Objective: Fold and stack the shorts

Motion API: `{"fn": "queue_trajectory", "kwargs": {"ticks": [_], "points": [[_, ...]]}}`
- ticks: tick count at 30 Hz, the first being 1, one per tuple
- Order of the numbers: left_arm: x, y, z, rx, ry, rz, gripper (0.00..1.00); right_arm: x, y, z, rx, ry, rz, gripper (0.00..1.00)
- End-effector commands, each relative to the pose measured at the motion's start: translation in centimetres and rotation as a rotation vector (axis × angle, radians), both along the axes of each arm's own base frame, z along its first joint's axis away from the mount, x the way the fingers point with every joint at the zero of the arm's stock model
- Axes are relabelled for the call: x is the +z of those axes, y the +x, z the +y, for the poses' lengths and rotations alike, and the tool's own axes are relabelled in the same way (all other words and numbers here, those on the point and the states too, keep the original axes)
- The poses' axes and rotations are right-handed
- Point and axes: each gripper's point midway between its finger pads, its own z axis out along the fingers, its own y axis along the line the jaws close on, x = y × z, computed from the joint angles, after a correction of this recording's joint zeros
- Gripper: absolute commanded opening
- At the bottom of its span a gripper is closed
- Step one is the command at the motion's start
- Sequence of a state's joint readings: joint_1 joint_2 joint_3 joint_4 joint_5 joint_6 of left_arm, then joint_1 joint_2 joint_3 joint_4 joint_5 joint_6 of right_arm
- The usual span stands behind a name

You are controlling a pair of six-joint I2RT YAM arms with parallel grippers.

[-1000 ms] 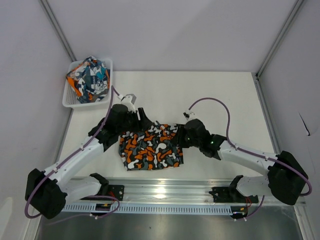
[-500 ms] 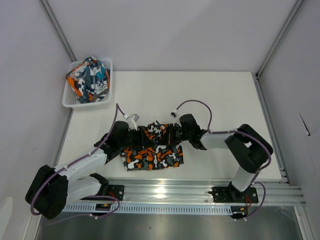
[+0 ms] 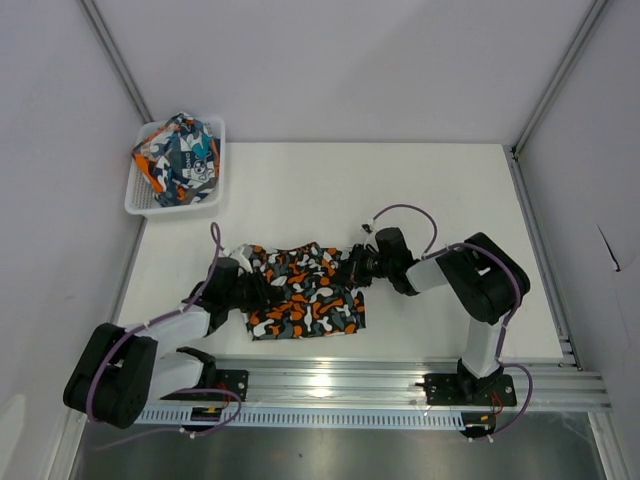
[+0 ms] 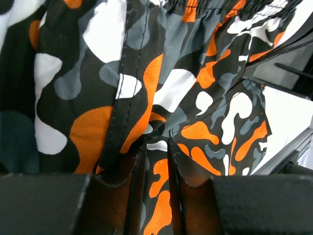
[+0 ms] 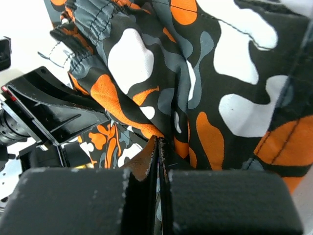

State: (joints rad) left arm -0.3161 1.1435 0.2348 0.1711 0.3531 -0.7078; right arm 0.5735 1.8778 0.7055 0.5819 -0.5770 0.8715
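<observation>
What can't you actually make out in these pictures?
- Top view: fingertips of the left tool and right tool, hidden by their own arms and the camouflage shorts.
- Wrist views: the shorts' full outline, cut off by the frame edges.
- Top view: anything under the graphic-print shorts in the white basket, covered by them.
- Right wrist view: how much cloth is pinched, hidden between the fingers.
</observation>
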Motion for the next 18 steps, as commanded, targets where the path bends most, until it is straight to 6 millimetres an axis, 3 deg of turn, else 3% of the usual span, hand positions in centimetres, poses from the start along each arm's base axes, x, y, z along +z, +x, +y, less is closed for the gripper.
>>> {"fn": "queue_trajectory", "kwargs": {"ticks": [1, 2, 4, 5, 6, 7, 8, 10, 12, 13, 15, 16, 18], "points": [[1.5, 1.2, -0.2, -0.012, -0.021, -0.075, 0.27, 1.4, 0.3, 0.5, 0.018, 0.024, -0.061, 0.0], [3.7, 2.2, -0.6, -0.018, -0.034, -0.136, 0.3, 1.5, 0.0, 0.5, 0.025, 0.013, -0.055, 0.0], [4.5, 2.0, -0.3, -0.033, -0.001, -0.141, 0.36, 3.5, 0.3, 0.8, 0.035, 0.012, -0.115, 0.07], [5.8, 2.6, -0.3, -0.033, 0.006, -0.17, 0.43, 3.4, 0.2, 0.4, 0.024, -0.032, -0.102, 0.12], [7.6, 3.0, -0.3, -0.037, 0.005, -0.217, 0.47, 4.3, 0.4, 0.7, 0.038, -0.052, -0.149, 0.18], [7.4, 2.4, 0.0, -0.047, 0.028, -0.192, 0.51, 6.1, 0.5, 0.7, 0.037, -0.055, -0.196, 0.36], [9.3, 2.8, -0.1, -0.048, 0.023, -0.235, 0.6, 5.8, 0.1, 0.3, 0.028, -0.114, -0.182, 0.44], [9.6, 2.4, 0.4, -0.046, 0.05, -0.222, 0.66, 8.0, 0.8, -0.3, 0.003, -0.158, -0.257, 0.61], [9.3, 1.8, 1.6, -0.005, 0.107, -0.166, 0.76, 7.9, 0.0, -1.4, -0.007, -0.23, -0.235, 0.71], [8.6, 2.2, 3.3, 0.078, 0.178, -0.145, 0.8, 7.8, -0.3, -2.5, -0.019, -0.289, -0.227, 0.85], [7.4, 1.9, 3.9, 0.117, 0.203, -0.097, 0.8, 7.7, -0.3, -3.7, -0.041, -0.348, -0.225, 0.87], [6.9, 2.0, 4.5, 0.151, 0.228, -0.08, 0.81, 7.4, -0.5, -4.8, -0.059, -0.399, -0.22, 0.98], [6.0, 1.7, 5.5, 0.197, 0.273, -0.029, 0.81, 6.9, -0.8, -5.8, -0.072, -0.446, -0.214, 0.99]]}}
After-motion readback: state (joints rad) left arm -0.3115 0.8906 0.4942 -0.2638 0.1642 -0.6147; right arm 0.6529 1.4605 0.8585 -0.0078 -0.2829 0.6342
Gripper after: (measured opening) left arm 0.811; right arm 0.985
